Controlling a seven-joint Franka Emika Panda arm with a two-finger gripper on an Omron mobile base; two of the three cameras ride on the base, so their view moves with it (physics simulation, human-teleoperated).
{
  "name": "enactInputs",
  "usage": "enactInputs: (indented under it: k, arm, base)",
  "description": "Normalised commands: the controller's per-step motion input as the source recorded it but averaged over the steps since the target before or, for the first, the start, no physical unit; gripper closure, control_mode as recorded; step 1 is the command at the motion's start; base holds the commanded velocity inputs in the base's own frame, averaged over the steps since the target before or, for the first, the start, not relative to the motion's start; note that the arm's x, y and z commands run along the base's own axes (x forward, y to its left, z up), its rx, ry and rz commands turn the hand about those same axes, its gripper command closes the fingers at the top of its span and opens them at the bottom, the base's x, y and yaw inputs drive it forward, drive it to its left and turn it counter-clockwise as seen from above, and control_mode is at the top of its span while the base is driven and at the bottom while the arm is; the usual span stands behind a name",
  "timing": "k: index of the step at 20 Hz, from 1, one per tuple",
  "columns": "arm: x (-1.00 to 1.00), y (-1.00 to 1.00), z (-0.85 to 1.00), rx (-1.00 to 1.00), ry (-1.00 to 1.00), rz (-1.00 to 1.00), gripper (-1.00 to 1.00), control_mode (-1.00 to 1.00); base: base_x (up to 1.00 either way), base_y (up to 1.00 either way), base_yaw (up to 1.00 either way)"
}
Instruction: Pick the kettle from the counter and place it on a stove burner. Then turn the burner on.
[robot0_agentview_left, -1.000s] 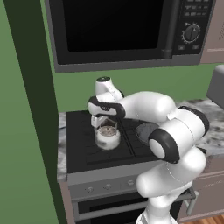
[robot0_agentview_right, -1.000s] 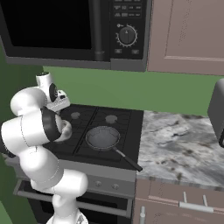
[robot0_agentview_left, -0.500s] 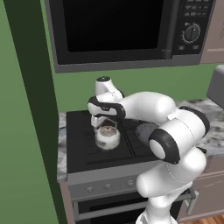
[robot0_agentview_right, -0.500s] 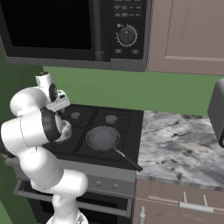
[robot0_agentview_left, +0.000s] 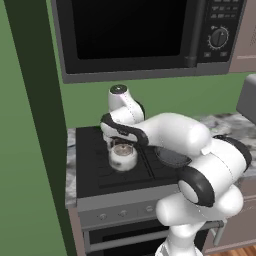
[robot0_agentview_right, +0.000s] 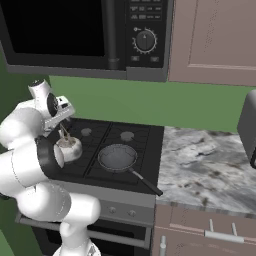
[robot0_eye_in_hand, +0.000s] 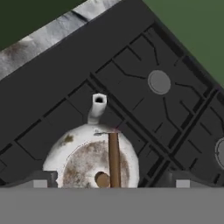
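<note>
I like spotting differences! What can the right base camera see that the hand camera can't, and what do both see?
Right base view alone: the frying pan, the microwave, the cabinet, the marbled counter to the stove's right, and the robot's arm. Hand view alone: looking straight down on the kettle's top, you see the hole in its spout and the brown handle running across the lid, with the open claw either side. Both: the kettle sitting on the black stove, and a small grey burner cap.
</note>
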Motion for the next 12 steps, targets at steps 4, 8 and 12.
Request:
enactInputs:
  k: [4,8,12]
  arm:
    - [-0.44,0.00,0.42,0.00,-0.35,0.00,-1.00,-1.00]
    - [-0.61,-0.02,0.52,0.00,-0.36,-0.02,-1.00,-1.00]
    - [-0.92,-0.07,0.38,0.01,-0.20,-0.10,-1.00,-1.00]
  base:
    - [0.00,0.00,0.00]
    - [0.00,0.00,0.00]
    - [0.00,0.00,0.00]
